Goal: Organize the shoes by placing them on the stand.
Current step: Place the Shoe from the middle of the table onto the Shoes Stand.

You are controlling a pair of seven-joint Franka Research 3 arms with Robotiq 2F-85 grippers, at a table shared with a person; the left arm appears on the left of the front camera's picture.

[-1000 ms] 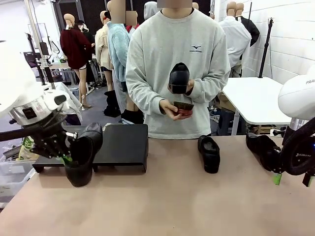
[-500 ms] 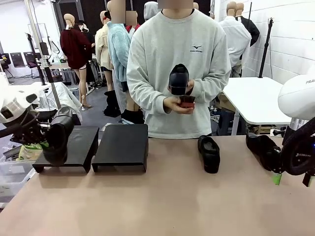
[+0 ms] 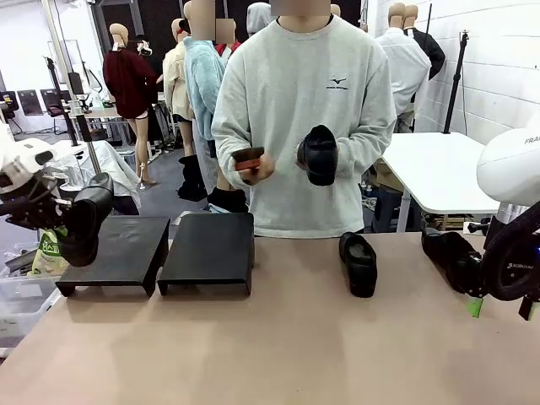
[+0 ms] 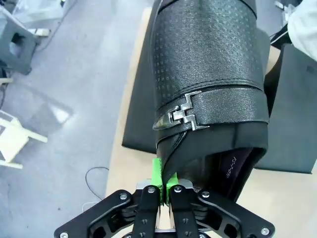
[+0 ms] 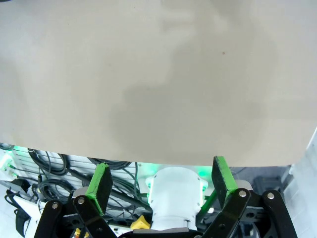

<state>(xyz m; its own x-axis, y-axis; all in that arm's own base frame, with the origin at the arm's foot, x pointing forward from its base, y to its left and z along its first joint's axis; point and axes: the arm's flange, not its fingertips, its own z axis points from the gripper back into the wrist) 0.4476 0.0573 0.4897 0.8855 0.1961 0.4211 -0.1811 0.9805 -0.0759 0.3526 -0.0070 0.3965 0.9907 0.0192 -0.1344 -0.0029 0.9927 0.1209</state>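
Note:
My left gripper (image 3: pixel 61 221) is shut on the rim of a black shoe (image 3: pixel 84 226) with a small metal buckle (image 4: pixel 185 116), held in the air over the left end of the left black stand (image 3: pixel 126 253). In the left wrist view the green pads (image 4: pixel 157 174) pinch the shoe (image 4: pixel 208 74) near its heel opening, with the stand (image 4: pixel 138 124) beneath. A second stand (image 3: pixel 211 246) sits beside the first. Another shoe (image 3: pixel 359 263) lies on the table, and one more shoe (image 3: pixel 451 257) lies next to my right arm. My right gripper (image 5: pixel 162 178) is open above bare table.
The person at the far side holds a black shoe (image 3: pixel 319 154) in one hand and a small reddish-brown object (image 3: pixel 249 156) in the other. The tan table (image 3: pixel 278 346) has free room in front of the stands. A white table (image 3: pixel 439 173) stands behind at the right.
My left gripper has carried the shoe to the left, from in front of the stands to over the left stand's end. The person moved the hands apart. The right arm is still.

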